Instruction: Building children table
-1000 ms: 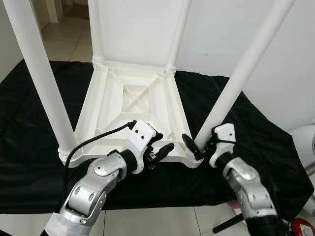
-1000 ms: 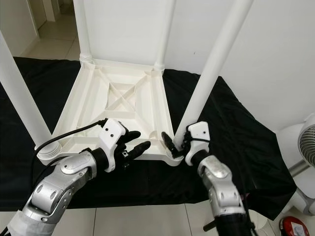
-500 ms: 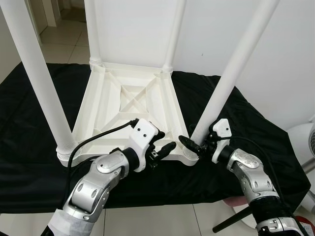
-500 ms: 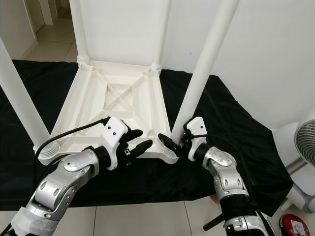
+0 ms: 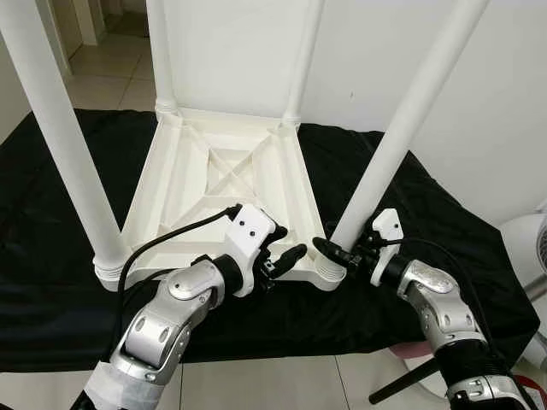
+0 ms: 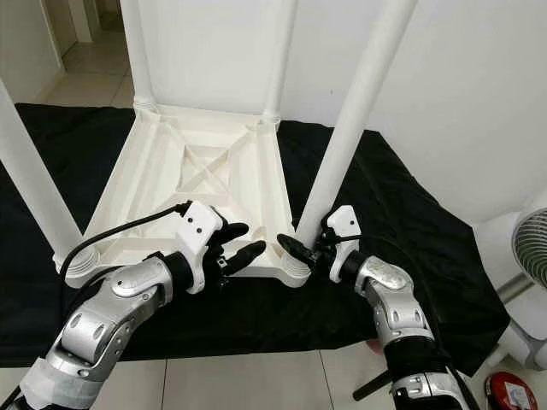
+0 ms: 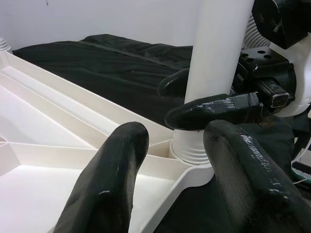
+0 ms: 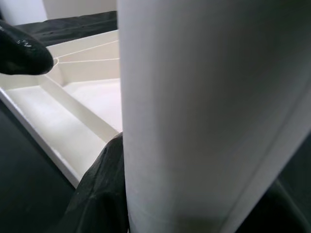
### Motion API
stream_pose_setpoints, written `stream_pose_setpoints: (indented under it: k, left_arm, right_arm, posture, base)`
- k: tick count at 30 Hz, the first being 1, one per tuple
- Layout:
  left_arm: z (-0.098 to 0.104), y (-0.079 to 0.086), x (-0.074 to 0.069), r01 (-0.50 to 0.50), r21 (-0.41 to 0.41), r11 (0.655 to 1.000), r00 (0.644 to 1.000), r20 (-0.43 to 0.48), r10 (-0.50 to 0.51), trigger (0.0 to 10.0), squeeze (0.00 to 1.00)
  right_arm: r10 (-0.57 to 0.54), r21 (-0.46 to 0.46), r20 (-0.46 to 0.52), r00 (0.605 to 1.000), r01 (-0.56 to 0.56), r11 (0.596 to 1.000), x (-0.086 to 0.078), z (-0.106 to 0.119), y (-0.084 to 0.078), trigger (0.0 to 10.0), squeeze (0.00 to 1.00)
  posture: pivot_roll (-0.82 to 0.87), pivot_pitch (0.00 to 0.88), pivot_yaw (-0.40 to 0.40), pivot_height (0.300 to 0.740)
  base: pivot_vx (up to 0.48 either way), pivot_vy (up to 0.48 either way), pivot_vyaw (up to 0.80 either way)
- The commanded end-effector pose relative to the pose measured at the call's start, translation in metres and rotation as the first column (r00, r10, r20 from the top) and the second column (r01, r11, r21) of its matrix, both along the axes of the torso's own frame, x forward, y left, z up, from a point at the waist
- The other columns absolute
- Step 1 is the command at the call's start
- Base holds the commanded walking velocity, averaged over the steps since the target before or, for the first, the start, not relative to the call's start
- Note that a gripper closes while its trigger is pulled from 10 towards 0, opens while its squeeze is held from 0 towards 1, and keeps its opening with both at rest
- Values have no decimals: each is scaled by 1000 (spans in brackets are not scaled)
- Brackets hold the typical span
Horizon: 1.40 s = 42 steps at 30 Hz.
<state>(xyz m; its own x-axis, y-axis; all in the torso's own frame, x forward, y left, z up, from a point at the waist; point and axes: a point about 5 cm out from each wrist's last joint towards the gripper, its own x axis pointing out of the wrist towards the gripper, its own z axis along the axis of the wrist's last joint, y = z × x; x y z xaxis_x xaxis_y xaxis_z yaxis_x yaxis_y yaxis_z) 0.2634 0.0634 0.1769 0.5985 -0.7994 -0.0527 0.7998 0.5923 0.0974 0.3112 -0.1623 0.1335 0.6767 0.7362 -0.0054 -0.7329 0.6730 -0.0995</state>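
Head stereo pair looks forward and down from above at the upturned table point(image 5: 224, 184) on the black cloth point(image 5: 444, 231), both arms entering from the bottom edge; both eyes share nearly the whole scene, the right eye also catching more of the fan point(image 6: 530, 256). Left wrist cam sits low and close, facing along its fingers point(image 7: 109, 184) across the table's near corner to the near right leg point(image 7: 221, 58). Right wrist cam is pressed up against that same leg point(image 8: 204, 107), facing back over the table's underside.
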Motion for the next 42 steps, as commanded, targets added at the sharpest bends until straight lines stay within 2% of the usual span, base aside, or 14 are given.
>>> stream_pose_setpoints:
  k: [1,9,11,16,18,22,24,28,29,30,31,35,38,42]
  left_arm:
    - [-1,-2,-3,22,6,1000,1000,3,-22,10000,0]
    - [-2,0,-4,17,9,1000,1000,0,-17,10000,0]
    - [-3,1,-4,11,10,1000,1000,-3,-11,10000,0]
    - [-4,2,-5,8,12,1000,1000,-7,-8,10000,0]
    - [-4,2,-5,8,13,1000,1000,-10,-8,10000,0]
    - [-4,2,-6,10,14,1000,1000,-11,-10,10000,0]
    - [-4,2,-6,13,14,1000,1000,-12,-13,10000,0]
    - [-4,1,-6,14,12,1000,1000,-12,-14,10000,0]
    - [-4,1,-7,14,11,1000,1000,-13,-14,10000,0]
    - [-4,1,-7,14,11,1000,1000,-13,-14,10000,0]
    - [-4,0,-7,16,11,1000,1000,-13,-16,10000,0]
    - [-5,0,-7,18,12,1000,1000,-13,-18,10000,0]
    - [-5,1,-7,21,15,1000,1000,-9,-20,10000,0]
    - [-5,1,-7,21,17,1000,1000,-8,-21,10000,0]
  right_arm:
    - [-8,1,-44,999,8,1000,-2,-9,8,10000,0]
    - [-172,24,-47,984,174,985,1,-10,13,10000,0]
    - [-300,12,-78,951,301,953,1,-15,18,10000,0]
    - [-389,4,-120,913,393,920,-5,-23,32,10000,0]
    - [-485,10,-184,855,495,869,-12,-30,44,10000,0]
    - [-526,13,-207,825,540,841,-14,-32,49,10000,0]
    - [-575,11,-221,788,591,806,-16,-31,56,10000,0]
    - [-590,11,-220,777,607,795,-17,-29,59,10000,0]
    - [-595,16,-220,773,613,790,-18,-28,58,10000,231]
    - [-595,16,-220,773,613,790,-18,-28,58,10000,231]
    - [-593,27,-229,772,614,789,-18,-27,56,10000,1000]
    - [-546,83,-246,801,579,811,-20,-20,53,10000,1000]
    - [-479,115,-199,855,506,855,-21,-16,38,10000,1000]
    - [-445,107,-145,884,461,881,-21,-13,26,10000,1000]
  posture:
    - [-11,0,-112,740]
    - [-6,0,-119,740]
    - [-9,0,-118,740]
    - [-9,0,-116,740]
    - [-10,0,-116,740]
    - [-11,0,-118,740]
    - [-11,0,-118,740]
    - [-9,0,-123,740]
    - [-9,0,-123,740]
    - [-9,0,-123,740]
    - [-9,0,-125,740]
    - [-5,0,-126,740]
    - [-2,0,-128,740]
    - [-2,0,-128,740]
  base:
    - [0,0,0]
    - [0,0,0]
    - [0,0,0]
    - [0,0,0]
    - [0,0,0]
    - [0,0,0]
    - [0,0,0]
    - [0,0,0]
    - [0,0,0]
    - [0,0,0]
    - [0,0,0]
    - [0,0,0]
    - [0,0,0]
    - [0,0,0]
